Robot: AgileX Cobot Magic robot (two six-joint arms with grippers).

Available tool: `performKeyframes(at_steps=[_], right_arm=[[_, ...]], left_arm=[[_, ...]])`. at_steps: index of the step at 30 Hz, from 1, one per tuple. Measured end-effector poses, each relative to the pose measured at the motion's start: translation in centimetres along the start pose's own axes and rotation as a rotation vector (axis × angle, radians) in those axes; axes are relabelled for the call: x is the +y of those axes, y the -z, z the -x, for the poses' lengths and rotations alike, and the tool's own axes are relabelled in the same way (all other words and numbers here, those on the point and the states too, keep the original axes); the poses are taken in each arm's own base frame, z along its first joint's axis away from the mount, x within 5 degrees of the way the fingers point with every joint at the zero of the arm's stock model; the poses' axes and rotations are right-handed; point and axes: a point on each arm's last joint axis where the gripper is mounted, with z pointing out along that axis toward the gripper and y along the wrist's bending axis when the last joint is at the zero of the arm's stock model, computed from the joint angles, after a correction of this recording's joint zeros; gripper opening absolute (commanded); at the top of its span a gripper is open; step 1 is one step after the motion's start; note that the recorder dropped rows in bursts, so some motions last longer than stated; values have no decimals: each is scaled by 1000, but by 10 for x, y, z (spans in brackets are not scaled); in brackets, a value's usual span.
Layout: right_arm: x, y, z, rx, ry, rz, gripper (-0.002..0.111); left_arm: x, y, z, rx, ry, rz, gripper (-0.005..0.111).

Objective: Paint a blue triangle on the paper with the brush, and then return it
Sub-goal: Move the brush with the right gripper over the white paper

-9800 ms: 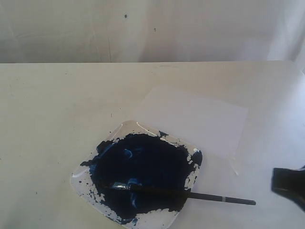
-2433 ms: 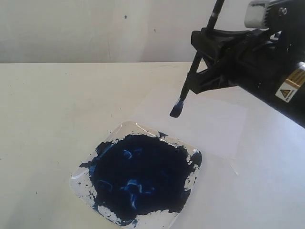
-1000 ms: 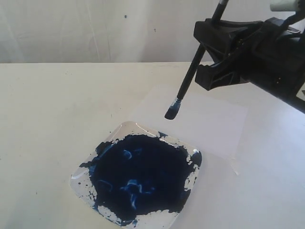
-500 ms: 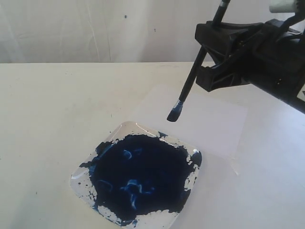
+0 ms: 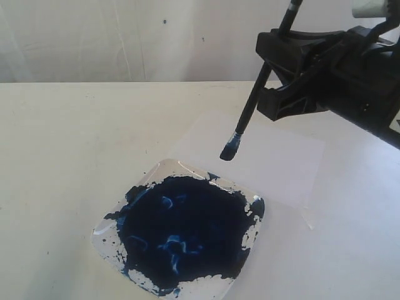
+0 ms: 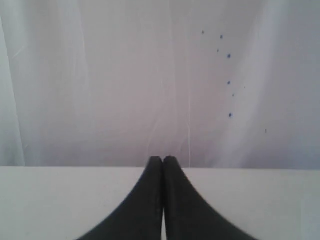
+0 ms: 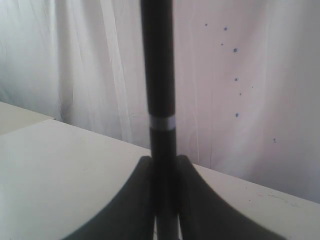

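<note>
My right gripper (image 5: pixel 270 81) is shut on the brush (image 5: pixel 253 100), holding its black handle nearly upright and tilted. The blue-stained bristles (image 5: pixel 229 149) hang in the air well above the table, only overlapping the left part of the white paper (image 5: pixel 275 156) in the exterior view. No blue triangle shows on the sheet. In the right wrist view the handle (image 7: pixel 158 80), with its pale band, rises between the two fingers of the gripper (image 7: pixel 164 161). My left gripper (image 6: pixel 163 160) is shut with nothing in it and points at the white backdrop; it is out of the exterior view.
A clear square tray (image 5: pixel 107 232) smeared with dark blue paint lies in front of the paper, toward the left. The cream table (image 5: pixel 69 137) stretches left of it. A white curtain (image 5: pixel 125 37) closes off the back.
Within the last second the brush tip has shifted slightly right and a touch lower in the exterior view. Ten seconds ago the brush lay across the tray.
</note>
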Motion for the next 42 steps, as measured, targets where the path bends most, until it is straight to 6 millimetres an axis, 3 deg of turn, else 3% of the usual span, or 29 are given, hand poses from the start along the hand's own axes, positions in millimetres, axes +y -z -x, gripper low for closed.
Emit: performKeyframes(at_steps=[6,9,11,14,18,21,25,26,28,31,33,37,42], right_arm=[[0,0,0,0,-2,0,0],[0,0,0,5,-2,-2,0],[-2,3,-1,37,-24,-33,0],[-10,8,6,100,-24,-116,0],[-37,7,33,67,23,-249,0],[-68,0,44,58,13,-368,0],[-92,-15,40,83,-26,-431,0],[-100,-26,31,108,-41,-436,0],[-109,-41,16,146,-54,-427,0],[-121,-52,13,113,-50,-383,0],[-142,-56,12,64,-92,-241,0],[-168,-52,-8,81,-165,-72,0],[-173,-57,-27,98,-144,-7,0]], left_arm=[[0,-3,16,-71,55,3,0],[-3,-21,56,-46,62,1,0],[-6,-41,73,83,52,0,0],[-9,-71,72,410,59,0,0],[-36,-122,50,708,65,-158,0],[-86,-167,34,856,-34,-391,0],[-139,-209,26,902,-165,-665,0],[-162,-230,24,906,-168,-825,0],[-186,-263,14,890,-99,-1052,0],[-191,-302,-7,857,6,-1170,0],[-191,-338,-40,855,35,-1176,0],[-204,-368,-84,884,62,-1253,0],[-210,-386,-135,943,52,-1279,0]])
